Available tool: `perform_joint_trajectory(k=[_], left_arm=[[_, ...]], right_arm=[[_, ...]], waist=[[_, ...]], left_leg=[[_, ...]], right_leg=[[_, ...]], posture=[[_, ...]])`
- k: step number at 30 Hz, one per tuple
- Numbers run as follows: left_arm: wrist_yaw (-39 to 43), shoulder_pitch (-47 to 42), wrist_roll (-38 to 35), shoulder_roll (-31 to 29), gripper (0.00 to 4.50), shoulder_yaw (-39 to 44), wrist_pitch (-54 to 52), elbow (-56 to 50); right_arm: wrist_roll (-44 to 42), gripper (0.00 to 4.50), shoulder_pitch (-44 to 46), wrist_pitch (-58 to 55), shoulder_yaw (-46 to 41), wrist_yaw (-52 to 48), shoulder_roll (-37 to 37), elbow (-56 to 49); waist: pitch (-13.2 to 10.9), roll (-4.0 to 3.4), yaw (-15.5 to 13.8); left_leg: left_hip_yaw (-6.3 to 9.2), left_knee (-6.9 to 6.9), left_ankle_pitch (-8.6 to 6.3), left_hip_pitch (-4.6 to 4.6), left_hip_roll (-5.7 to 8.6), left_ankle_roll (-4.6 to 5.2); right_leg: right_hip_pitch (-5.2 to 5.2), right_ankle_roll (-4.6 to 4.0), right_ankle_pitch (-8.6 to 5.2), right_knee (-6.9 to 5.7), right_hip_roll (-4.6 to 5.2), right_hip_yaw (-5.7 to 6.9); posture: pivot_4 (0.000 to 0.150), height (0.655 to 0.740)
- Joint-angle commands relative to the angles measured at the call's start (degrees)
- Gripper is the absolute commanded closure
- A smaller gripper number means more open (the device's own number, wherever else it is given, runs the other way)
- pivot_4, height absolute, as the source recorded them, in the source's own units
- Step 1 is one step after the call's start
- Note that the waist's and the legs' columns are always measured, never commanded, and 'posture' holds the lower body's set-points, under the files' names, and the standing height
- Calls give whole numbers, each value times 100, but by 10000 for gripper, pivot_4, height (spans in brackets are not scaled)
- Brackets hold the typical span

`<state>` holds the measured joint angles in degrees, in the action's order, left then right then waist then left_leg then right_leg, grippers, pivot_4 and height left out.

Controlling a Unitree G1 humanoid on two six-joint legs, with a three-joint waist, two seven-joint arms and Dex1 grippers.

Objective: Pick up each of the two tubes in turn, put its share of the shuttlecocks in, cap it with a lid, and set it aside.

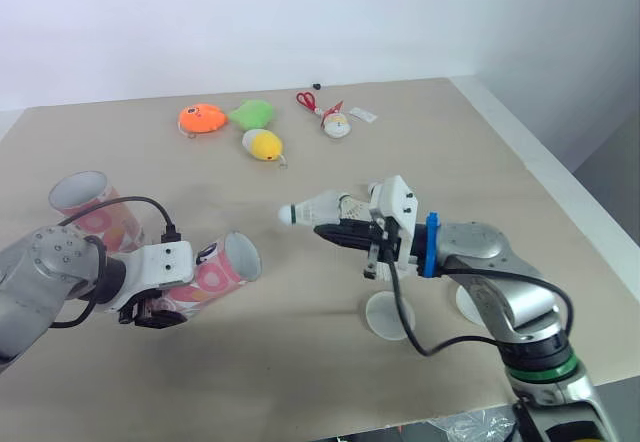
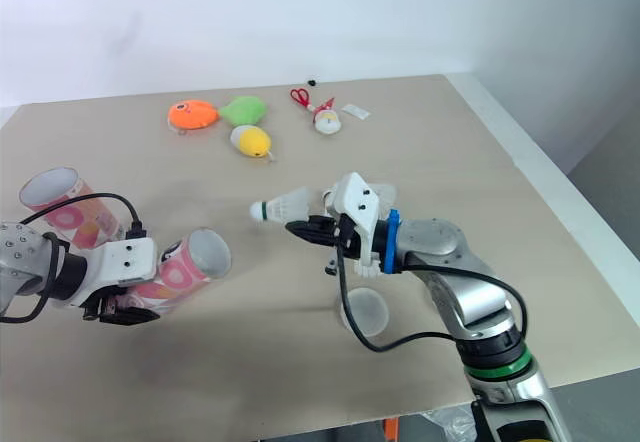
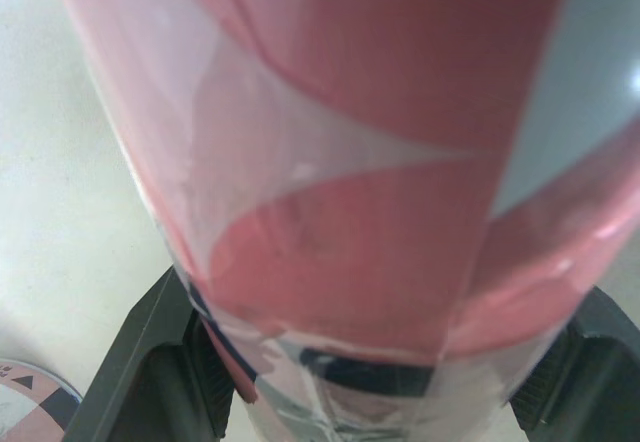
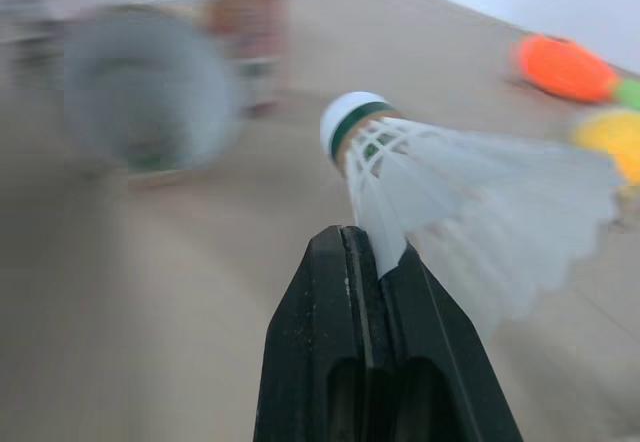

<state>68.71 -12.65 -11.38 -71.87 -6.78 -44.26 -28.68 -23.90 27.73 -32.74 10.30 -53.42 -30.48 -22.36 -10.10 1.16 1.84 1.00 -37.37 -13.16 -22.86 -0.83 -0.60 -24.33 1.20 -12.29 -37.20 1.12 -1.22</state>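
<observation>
The left gripper is clamped on a pink-patterned tube, holding it near its closed end at a slant, with the open mouth raised and facing across toward the other arm. From the left wrist view the black fingers sit on either side of the tube wall, pressed against it. The right gripper is pinched tight on the feather skirt of a white shuttlecock, held out over the table with its cork, ringed in green, pointing at the tube's mouth; the two are near each other but a clear gap separates them. A second tube of the same pattern stands at the far left of the table, behind the left arm, its open end showing. Two round white lids lie flat on the table by the right forearm, one lid under the cable loop and the other lid partly hidden behind the arm. Along the far side sit an orange plush fish, a green plush toy, a yellow plush toy, red scissors and a small white toy.
</observation>
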Motion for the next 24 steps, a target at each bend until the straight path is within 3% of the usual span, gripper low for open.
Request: perform_joint_trajectory(k=[1,7,12,15,22,24], left_arm=[[-4,-82,-32,75,15752,-142,-25,-37],[33,-192,-16,84,15752,-223,-26,-13],[46,-260,-27,99,15752,-290,-54,-38],[53,-260,-35,89,15752,-292,-71,-52],[65,-229,-17,77,15752,-316,-52,-34],[76,-254,-22,75,15752,-312,-55,-30]], right_arm=[[38,43942,163,148,287,-48,126,-199],[678,43942,645,640,1198,-139,567,217],[584,43942,777,676,1299,-304,715,276],[184,35937,689,266,1062,-323,711,65],[-283,2019,141,-118,564,10,554,-473],[-326,858,-372,-61,116,396,517,-815]], waist=[[0,0,0],[0,0,-38],[1,2,-56],[0,2,-57],[0,1,-56],[1,2,-64]], left_leg=[[2,0,0,1,-2,0],[-5,-6,0,-2,5,0],[-8,-8,0,-9,8,0],[-7,-7,0,-10,8,0],[-1,-7,0,-9,8,0],[3,-7,0,-9,7,0]], right_leg=[[0,-2,-1,-1,-2,2],[-1,-6,-3,-2,7,-3],[0,9,2,3,24,-5],[0,10,2,3,23,-5],[0,7,1,2,18,0],[1,6,0,2,19,3]], posture=[[1500,7400],[1500,7400],[1500,7400],[1500,7400],[1500,7400],[1500,7400]])
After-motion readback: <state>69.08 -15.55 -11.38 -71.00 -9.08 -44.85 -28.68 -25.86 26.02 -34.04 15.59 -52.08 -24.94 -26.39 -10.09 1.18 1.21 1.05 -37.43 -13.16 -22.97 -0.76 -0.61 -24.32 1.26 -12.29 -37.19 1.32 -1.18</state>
